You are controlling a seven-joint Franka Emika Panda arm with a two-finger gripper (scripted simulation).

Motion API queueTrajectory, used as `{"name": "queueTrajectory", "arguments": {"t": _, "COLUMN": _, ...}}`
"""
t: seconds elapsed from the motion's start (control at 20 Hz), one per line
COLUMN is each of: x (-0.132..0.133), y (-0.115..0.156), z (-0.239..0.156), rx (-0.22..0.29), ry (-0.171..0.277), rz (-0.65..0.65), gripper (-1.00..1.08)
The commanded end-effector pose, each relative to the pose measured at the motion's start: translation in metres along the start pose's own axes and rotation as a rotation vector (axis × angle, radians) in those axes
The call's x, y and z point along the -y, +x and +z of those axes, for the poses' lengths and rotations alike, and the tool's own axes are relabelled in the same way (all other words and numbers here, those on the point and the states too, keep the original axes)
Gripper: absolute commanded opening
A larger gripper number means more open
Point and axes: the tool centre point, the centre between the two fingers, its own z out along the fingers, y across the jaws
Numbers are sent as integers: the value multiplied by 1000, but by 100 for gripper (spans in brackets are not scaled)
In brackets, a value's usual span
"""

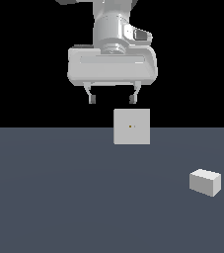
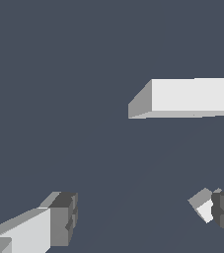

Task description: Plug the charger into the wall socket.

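Pincer spread wide, empty, raised above counter; wall socket just below it; charger well apart, lower.

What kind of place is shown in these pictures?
Likely a bare simulated test scene, not a real room: a flat grey floor under black emptiness, with only a socket, a charger and an open end effector.
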Motion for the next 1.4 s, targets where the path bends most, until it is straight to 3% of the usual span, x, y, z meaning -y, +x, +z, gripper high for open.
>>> {"name": "queueTrajectory", "arguments": {"t": 0.0, "x": 0, "y": 0, "z": 0, "rx": 0, "ry": 0, "rz": 0, "gripper": 100}}
{"name": "queueTrajectory", "arguments": {"t": 0.6, "x": -28, "y": -5, "z": 16, "rx": -18, "ry": -5, "rz": 151, "gripper": 100}}
{"name": "queueTrajectory", "arguments": {"t": 1.35, "x": -117, "y": -53, "z": 74, "rx": -82, "ry": -24, "rz": 684, "gripper": 100}}
